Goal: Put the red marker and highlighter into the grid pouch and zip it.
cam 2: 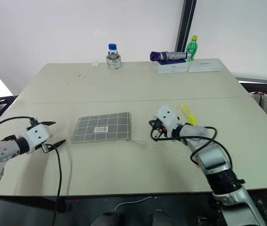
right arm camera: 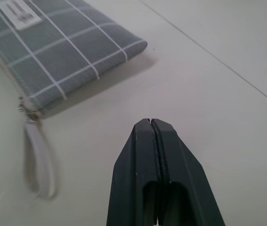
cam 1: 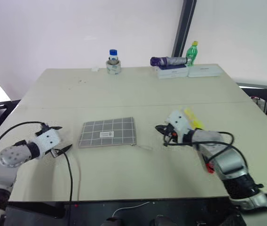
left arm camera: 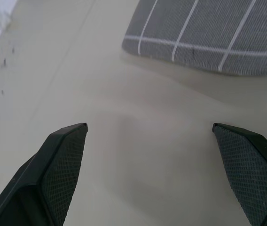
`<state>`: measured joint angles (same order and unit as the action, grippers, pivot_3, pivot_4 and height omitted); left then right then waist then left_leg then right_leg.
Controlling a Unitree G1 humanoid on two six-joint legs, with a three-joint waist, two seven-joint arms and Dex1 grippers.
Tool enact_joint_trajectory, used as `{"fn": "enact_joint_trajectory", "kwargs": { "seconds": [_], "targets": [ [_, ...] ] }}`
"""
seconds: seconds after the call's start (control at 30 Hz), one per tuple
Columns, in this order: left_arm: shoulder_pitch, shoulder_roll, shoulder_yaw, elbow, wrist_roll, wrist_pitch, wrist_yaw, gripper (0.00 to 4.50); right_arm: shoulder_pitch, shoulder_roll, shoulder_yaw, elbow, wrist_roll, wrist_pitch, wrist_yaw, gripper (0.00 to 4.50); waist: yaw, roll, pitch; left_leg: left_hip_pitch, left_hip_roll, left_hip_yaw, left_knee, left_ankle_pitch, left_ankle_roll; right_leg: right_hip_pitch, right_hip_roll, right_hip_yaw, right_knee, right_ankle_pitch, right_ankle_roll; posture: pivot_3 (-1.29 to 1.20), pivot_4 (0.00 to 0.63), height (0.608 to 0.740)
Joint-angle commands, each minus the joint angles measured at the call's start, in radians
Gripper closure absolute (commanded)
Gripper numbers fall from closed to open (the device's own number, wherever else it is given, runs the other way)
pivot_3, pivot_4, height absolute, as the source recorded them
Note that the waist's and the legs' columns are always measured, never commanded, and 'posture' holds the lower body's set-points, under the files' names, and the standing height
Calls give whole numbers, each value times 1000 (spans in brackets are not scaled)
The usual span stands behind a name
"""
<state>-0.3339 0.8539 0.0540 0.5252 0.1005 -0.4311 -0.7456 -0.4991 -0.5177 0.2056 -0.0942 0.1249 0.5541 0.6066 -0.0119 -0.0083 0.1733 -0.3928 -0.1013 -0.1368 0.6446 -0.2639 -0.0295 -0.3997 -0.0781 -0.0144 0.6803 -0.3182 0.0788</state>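
Currently I see the grid pouch (cam 1: 108, 132) lying flat on the worktop (cam 1: 133, 94), label side up, roughly midway between my two hands and touching neither. Its zipper pull cord (right arm camera: 38, 160) trails off the corner nearest the right hand and rests loose on the surface. My left hand (cam 1: 57, 139) sits just above the worktop, near the pouch's left edge but apart from it; the left wrist view shows its two fingers (left arm camera: 60, 172) spread wide with nothing between them, and a corner of the pouch lies beyond them. My right hand (cam 1: 163, 135) hovers to the right of the pouch, pointing toward it; in the right wrist view its fingers (right arm camera: 145, 169) are pressed fully together, tip to tip, gripping nothing, and the cord and zipper end lie off to the left of the fingers. I can make out the highlighter (cam 1: 193, 118) as a yellow shape on the worktop just behind the right wrist, partly hidden by the arm. A small patch of red (cam 1: 210, 168) shows beside the right forearm; I cannot tell whether this is the red marker. At the far edge stand a blue-capped bottle (cam 1: 113, 61), a green bottle (cam 1: 192, 52), a folded purple umbrella (cam 1: 168, 60) and flat white boxes (cam 1: 187, 71).
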Motion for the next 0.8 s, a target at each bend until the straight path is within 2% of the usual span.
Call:
{"fn": "enact_joint_trajectory", "kwargs": {
  "seconds": [0.03, 0.3, 0.53, 0.8],
  "targets": [
    [-63, -10, -51, 89, 59, -123, 35, 0, -40, 59, 14, 43, -48, -14, -61, 4440, 1, 0, 0, 0, 0, 0, 0, 0, 0, 0, 0, 0, 0, 0, 0, 0, 150, 740],
    [-145, -58, -132, 187, 72, -270, 1, 0, -69, 153, 67, 150, -131, 8, -120, 4440, 2, 0, 0, 0, -2, 0, 1, 0, 0, 0, 0, 0, 2, 1, 1, 0, 150, 740],
    [-110, -101, -166, 91, -3, -277, -107, 0, -85, 190, 68, 175, -138, -2, -111, 4440, -3, 0, -1, 0, -2, 0, 1, 0, 0, 0, -1, 1, 2, 1, 1, 0, 150, 740],
    [-60, -98, -163, -5, -56, -238, -153, 0, -88, 199, 73, 181, -144, -22, -73, 4440, -4, 0, -1, 0, -2, 0, 1, 0, 0, 0, 0, 1, 2, 1, 1, 0, 150, 740]
  ]
}}
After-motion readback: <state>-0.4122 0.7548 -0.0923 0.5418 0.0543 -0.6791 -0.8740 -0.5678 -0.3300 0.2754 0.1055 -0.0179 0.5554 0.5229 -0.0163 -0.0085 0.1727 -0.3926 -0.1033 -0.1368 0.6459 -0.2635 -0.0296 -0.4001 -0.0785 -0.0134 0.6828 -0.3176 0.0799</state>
